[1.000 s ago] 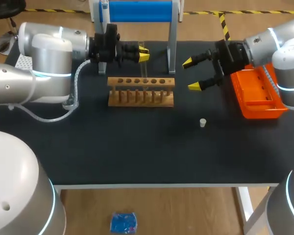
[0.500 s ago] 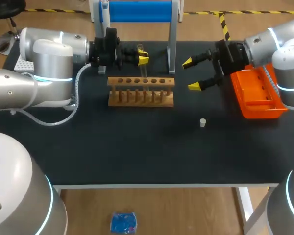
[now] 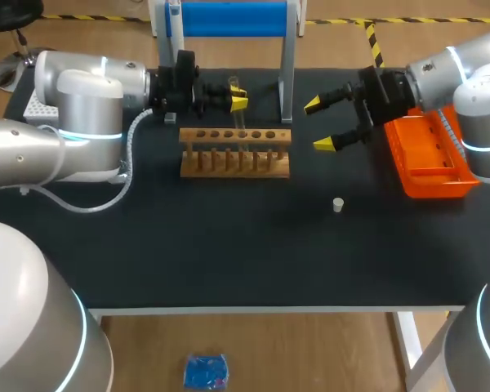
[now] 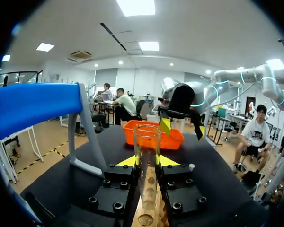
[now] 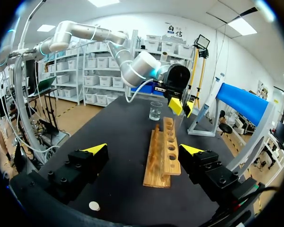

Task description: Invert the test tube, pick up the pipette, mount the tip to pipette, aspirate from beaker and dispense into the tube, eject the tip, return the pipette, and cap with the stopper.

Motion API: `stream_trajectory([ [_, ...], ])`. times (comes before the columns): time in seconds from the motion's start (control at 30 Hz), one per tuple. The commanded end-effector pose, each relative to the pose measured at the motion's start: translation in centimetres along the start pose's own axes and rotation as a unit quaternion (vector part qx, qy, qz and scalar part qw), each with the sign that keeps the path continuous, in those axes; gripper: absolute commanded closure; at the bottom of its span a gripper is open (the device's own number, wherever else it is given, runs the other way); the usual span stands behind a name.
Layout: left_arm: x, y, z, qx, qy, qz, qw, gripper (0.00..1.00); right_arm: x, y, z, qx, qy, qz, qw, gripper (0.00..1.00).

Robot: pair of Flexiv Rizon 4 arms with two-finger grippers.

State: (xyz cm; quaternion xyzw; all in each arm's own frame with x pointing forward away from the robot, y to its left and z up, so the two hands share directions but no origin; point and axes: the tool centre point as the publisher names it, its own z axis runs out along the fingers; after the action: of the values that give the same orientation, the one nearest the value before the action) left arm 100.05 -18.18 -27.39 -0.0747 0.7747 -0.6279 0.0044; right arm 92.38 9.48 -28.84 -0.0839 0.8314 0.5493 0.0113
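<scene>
Left gripper [image 3: 238, 95] pinches the test tube [image 4: 147, 142] upright over the wooden rack [image 3: 235, 155]; right gripper [image 3: 319, 124] hangs spread beside it.

The test tube [image 4: 146, 142] is clear, glossy glass, and so is the beaker [image 5: 155, 111]. The rack [image 3: 235, 153] is pale bare wood with a dull finish. The table [image 3: 229, 253] top is matt black. The tray [image 3: 433, 186] is bright, smooth orange plastic. My left gripper [image 4: 146, 161] is matt black with smooth yellow tips; my left arm [image 3: 82, 90] has a gleaming shell.
</scene>
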Motion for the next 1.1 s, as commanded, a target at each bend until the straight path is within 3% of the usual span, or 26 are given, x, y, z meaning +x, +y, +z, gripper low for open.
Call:
stream_trajectory([
  [0.03,-0.42,0.3,0.33,-0.003,0.005,-0.001,1.0,1.0,0.0,-0.03,-0.09,0.0,0.001,0.0,1.0,0.0],
  [1.1,-0.44,0.98,0.36,-0.01,0.003,-0.007,1.0,1.0,0.0,-0.03,-0.09,0.0,0.001,0.0,1.0,0.0],
])
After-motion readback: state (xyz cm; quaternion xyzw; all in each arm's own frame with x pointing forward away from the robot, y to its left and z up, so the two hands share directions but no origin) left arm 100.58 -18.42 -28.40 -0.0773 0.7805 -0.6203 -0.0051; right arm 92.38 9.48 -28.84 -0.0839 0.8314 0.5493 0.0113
